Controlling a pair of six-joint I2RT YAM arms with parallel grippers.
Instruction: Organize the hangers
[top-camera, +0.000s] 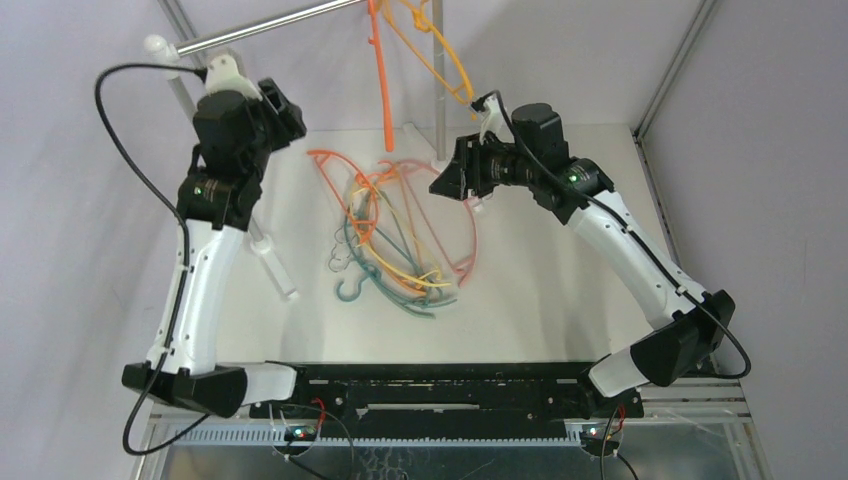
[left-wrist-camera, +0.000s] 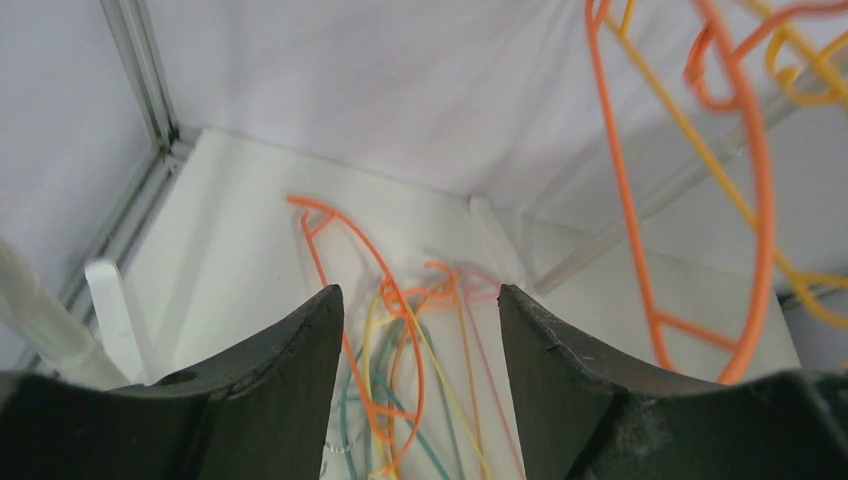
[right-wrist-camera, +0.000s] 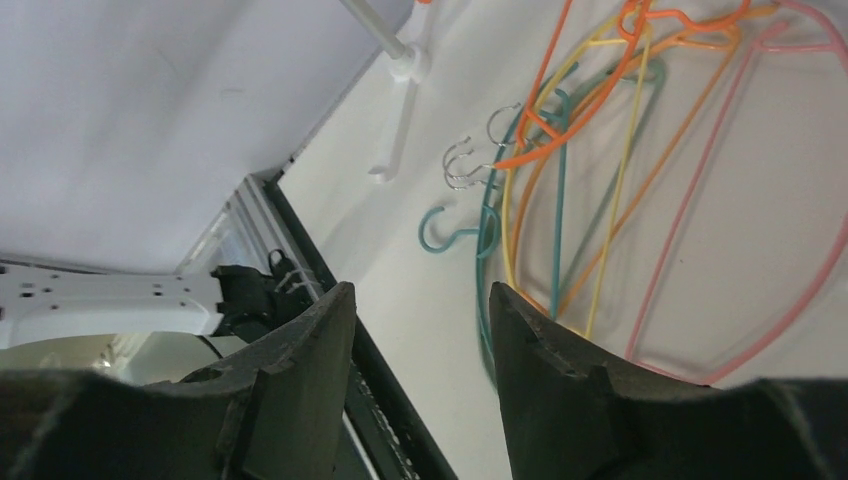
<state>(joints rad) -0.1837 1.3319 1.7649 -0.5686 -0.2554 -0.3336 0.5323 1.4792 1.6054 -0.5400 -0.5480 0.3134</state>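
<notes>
A tangled pile of hangers (top-camera: 395, 235) in orange, yellow, pink and teal lies on the white table (top-camera: 560, 290), between the two arms. An orange hanger (top-camera: 383, 80) and a yellow hanger (top-camera: 440, 55) hang from the silver rail (top-camera: 270, 25). My left gripper (top-camera: 287, 112) is open and empty, raised left of the pile; the pile (left-wrist-camera: 420, 340) shows past its gripper (left-wrist-camera: 415, 295), and the hung orange hanger (left-wrist-camera: 760, 200) is at its right. My right gripper (top-camera: 447, 185) is open and empty at the pile's right edge. In its view the gripper (right-wrist-camera: 420, 290) is beside the pile (right-wrist-camera: 600, 150).
The rail's white posts (top-camera: 175, 75) stand at the back left and back middle. The left post's white foot (top-camera: 272, 262) lies left of the pile. A black bar (top-camera: 440, 385) runs along the table's near edge. Aluminium frame struts (top-camera: 670, 70) rise at the back corners.
</notes>
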